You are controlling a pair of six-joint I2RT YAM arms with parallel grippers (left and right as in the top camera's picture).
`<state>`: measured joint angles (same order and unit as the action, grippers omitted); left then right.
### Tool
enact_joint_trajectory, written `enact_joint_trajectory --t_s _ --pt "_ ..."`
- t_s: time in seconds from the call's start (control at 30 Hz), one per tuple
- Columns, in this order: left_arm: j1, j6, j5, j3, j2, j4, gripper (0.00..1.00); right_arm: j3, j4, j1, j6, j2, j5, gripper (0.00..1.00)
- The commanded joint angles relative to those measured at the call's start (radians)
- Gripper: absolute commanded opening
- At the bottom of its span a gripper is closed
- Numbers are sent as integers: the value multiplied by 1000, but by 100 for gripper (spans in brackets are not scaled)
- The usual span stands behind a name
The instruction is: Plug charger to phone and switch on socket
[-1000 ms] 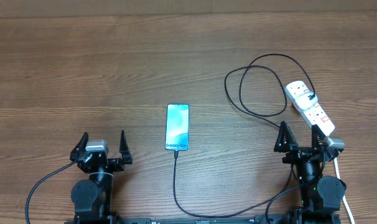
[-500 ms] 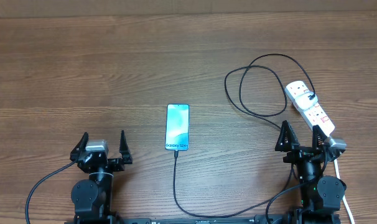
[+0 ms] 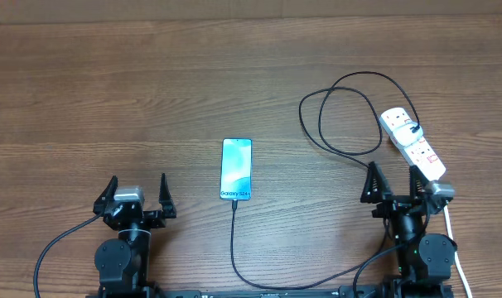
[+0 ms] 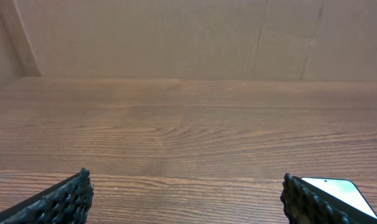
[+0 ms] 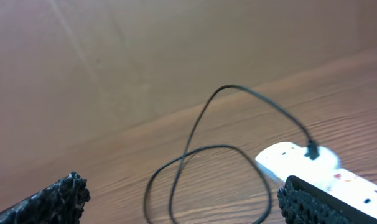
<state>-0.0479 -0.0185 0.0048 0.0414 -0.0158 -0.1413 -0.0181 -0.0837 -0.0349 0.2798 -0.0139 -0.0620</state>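
The phone [image 3: 236, 169] lies flat in the middle of the table, its blue screen up and its white strip toward me. A corner of it shows in the left wrist view [image 4: 338, 188]. The black charger cable [image 3: 233, 248] meets the phone's near end, runs along the front edge and loops [image 3: 338, 116] at the right up to a white plug in the white socket strip [image 3: 412, 142]. The loop [image 5: 207, 168] and the strip [image 5: 313, 169] show in the right wrist view. My left gripper [image 3: 135, 195] is open and empty, left of the phone. My right gripper [image 3: 394, 182] is open and empty, just in front of the strip.
A cardboard wall [image 4: 188, 37] stands along the far edge of the wooden table [image 3: 152, 99]. The strip's white cord [image 3: 456, 248] runs down past the right arm's base.
My right gripper has shifted slightly to the left. The left arm, phone, cable and strip have not moved.
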Motion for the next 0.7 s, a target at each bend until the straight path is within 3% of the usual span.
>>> enact_joint_trajectory --t_s 0.0,0.13,0.67 --pt "-4 19 7 -7 3 3 99 10 -2 31 -129 12 43 100" --pt "-4 19 7 -7 3 3 100 10 -2 31 -209 12 43 100" --pt "-4 19 7 -7 3 3 100 10 -1 31 -203 12 40 100"
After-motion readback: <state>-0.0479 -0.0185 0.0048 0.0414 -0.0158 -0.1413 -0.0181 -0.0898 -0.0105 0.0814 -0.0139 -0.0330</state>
